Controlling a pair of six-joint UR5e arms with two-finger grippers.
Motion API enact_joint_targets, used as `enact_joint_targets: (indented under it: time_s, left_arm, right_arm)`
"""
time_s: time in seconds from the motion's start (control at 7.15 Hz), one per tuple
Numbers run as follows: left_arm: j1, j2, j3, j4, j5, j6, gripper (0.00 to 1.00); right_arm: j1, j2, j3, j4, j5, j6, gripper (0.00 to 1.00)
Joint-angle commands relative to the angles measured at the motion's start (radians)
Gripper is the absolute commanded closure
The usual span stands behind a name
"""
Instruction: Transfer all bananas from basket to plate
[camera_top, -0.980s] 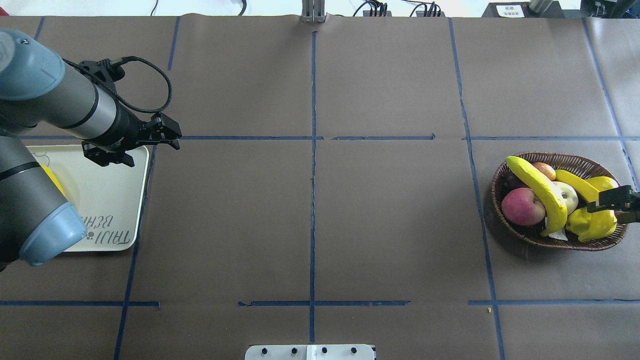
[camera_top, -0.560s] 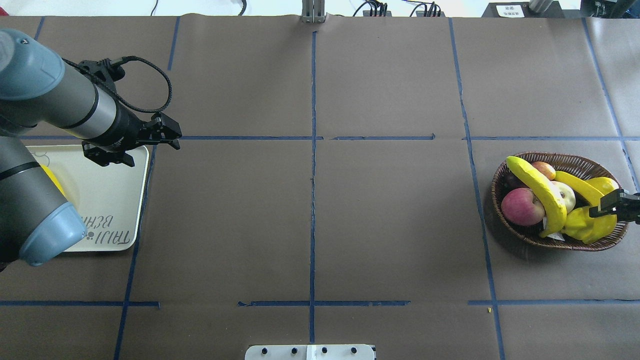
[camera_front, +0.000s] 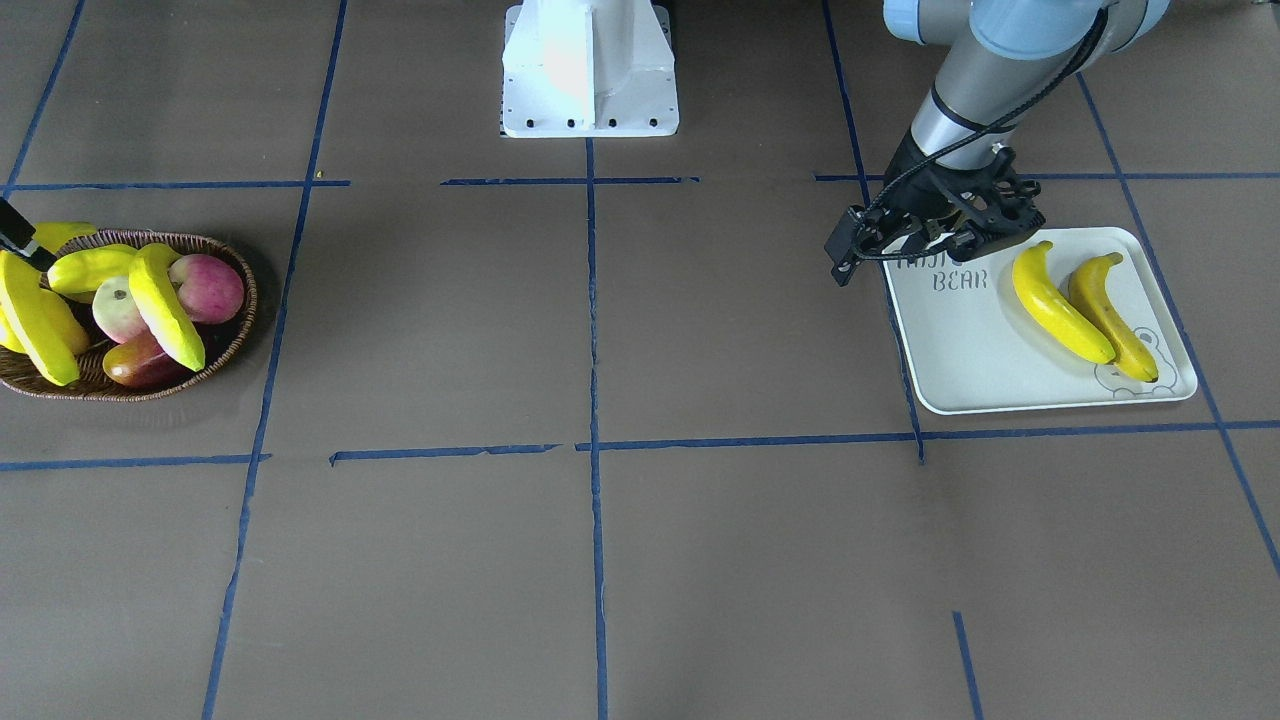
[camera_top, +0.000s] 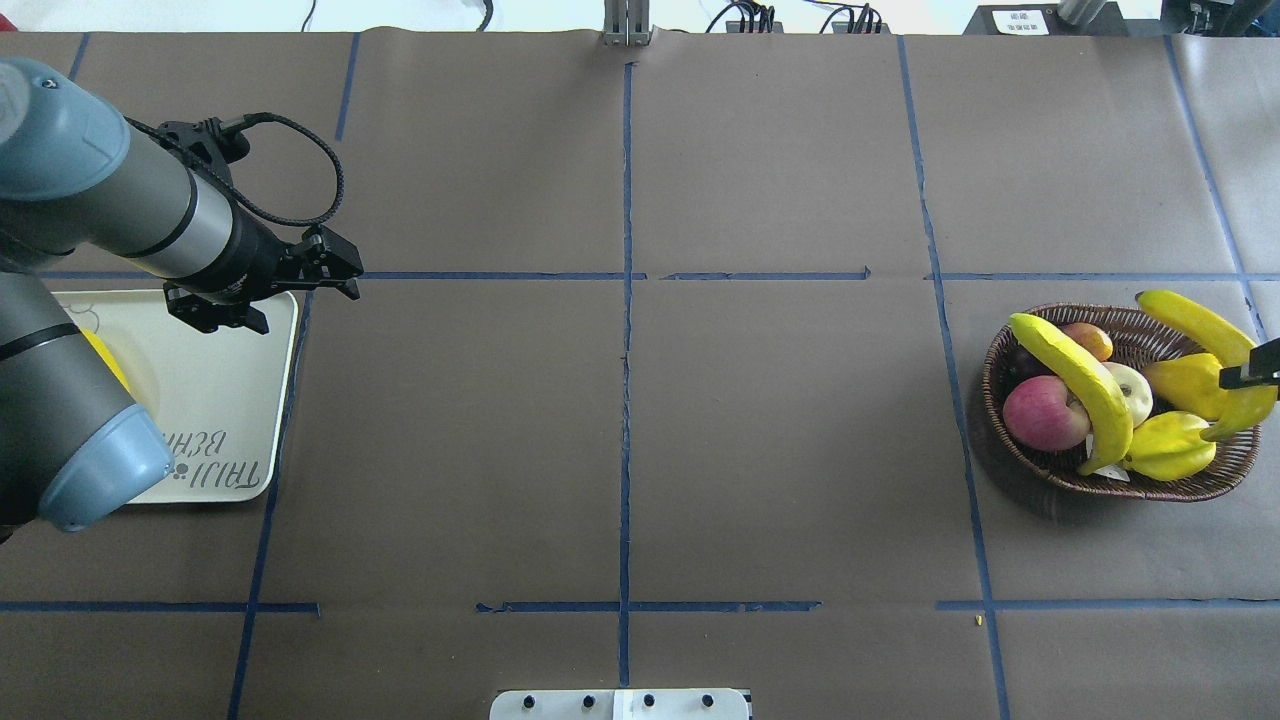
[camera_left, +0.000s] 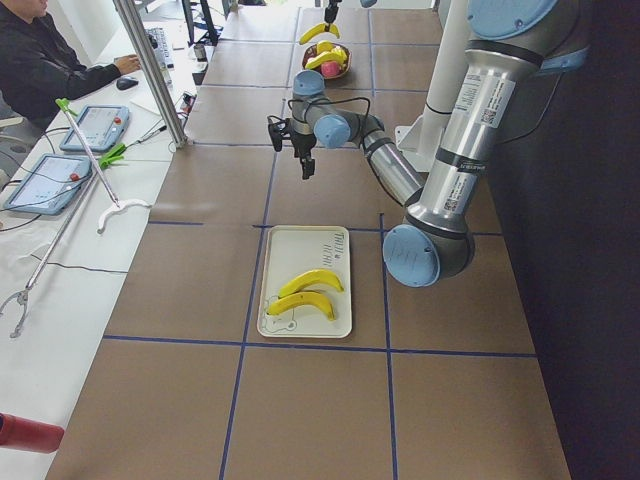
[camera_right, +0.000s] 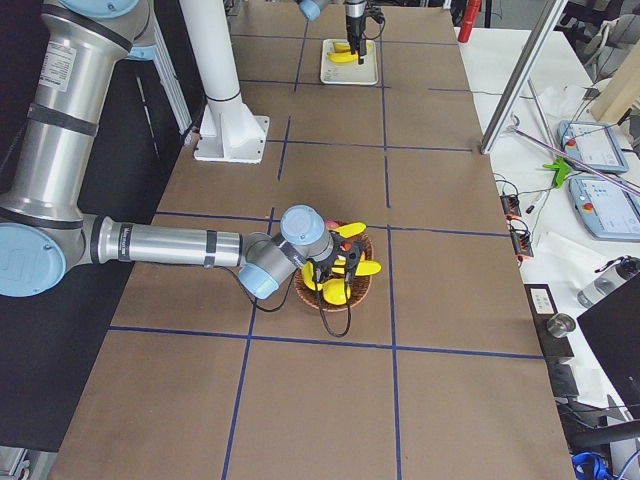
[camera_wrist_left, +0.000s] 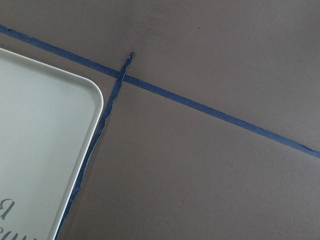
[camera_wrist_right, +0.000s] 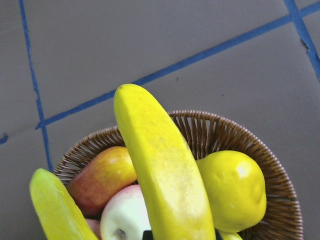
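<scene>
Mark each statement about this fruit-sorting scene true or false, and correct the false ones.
1. Two bananas lie on the plate. True.
2. The right tool is empty. False: it is shut on the lifted banana, raised above the basket.
3. The basket holds nothing but bananas. False: other fruit is in it too, such as a red apple.
4. One long banana lies across the fruit in the basket. True.
5. The left tool grips a banana. False: it is open, holds nothing and hangs by a corner of the plate.
</scene>
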Motion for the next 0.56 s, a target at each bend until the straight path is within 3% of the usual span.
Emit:
enact_joint_targets:
  time_s: [0.0,0.14,0.42]
  left_arm:
    - [0.0,-0.032,-0.006,-0.004,-0.009,-0.006,0.0]
    - [0.002,-0.057,-0.007,-0.033,-0.013,-0.09,0.0]
    - [0.03,-0.08,0.002,-0.163,-0.015,-0.211,0.0]
  right_arm:
    - [0.008,0.093,0.067,-0.014,0.009,0.003,1.0]
    - [-0.076,0.188,0.07,-0.056,-0.023,0.012,1.0]
    - [-0.22,0.309,0.157,-0.251,-0.148,0.014,1.0]
